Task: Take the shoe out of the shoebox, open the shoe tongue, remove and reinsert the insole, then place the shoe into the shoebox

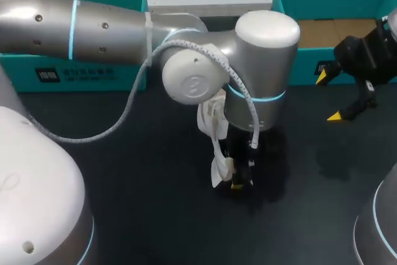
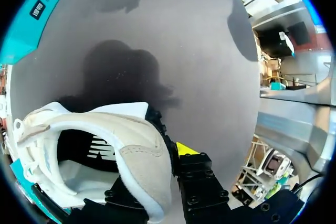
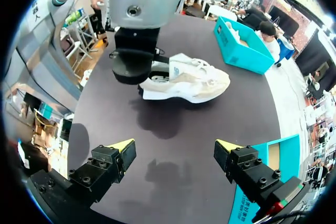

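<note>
A white and beige shoe is held just above the dark table near the middle, mostly hidden under my left arm's wrist. My left gripper points down at its heel end. In the left wrist view the shoe's heel wall sits between the two fingers, one inside the shoe and the yellow-tipped one outside, so my left gripper is shut on it. From the right wrist the whole shoe shows from the side. My right gripper hangs open and empty to the shoe's right, well apart from it.
A teal shoebox with a brown cardboard floor stands at the back right, just behind my right gripper. A second teal box part stands at the back left under my left arm. A grey cable loops down from the left arm.
</note>
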Robot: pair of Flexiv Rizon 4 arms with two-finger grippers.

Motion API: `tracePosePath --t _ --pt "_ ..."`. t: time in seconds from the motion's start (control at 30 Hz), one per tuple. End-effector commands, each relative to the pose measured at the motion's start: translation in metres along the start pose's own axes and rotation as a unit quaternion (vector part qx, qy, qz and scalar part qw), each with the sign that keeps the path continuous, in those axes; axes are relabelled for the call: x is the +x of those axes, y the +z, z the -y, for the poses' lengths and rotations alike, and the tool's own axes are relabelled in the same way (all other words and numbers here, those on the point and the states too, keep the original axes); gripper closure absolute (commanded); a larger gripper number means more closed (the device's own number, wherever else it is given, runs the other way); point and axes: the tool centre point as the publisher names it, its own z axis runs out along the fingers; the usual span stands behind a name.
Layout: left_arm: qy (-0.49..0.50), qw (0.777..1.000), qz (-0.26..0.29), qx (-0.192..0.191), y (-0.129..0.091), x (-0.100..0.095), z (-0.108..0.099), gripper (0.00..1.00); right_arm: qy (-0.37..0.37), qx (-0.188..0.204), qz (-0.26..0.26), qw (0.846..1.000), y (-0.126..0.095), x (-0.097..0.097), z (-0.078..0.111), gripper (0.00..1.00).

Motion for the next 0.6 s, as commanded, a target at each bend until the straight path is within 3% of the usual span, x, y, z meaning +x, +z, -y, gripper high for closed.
tracePosePath --t 0.03,0.17,0.37,0.6 --pt "0.006 1.000 0.002 0.016 -0.091 0.000 -0.057 1.00 0.000 0.002 0.000 1.000 0.001 0.000 0.000 0.00" --pt "0.025 1.000 -0.001 0.010 -0.134 0.001 -0.078 1.00 0.000 0.002 0.000 1.000 0.001 0.000 0.000 0.00" --pt "0.038 0.999 0.007 0.006 -0.174 0.004 -0.096 1.00 0.000 0.002 0.000 1.000 0.001 0.000 0.000 0.00" --pt "0.038 0.999 0.007 0.006 -0.174 0.004 -0.096 1.00 0.000 0.002 0.000 1.000 0.001 0.000 0.000 0.00"
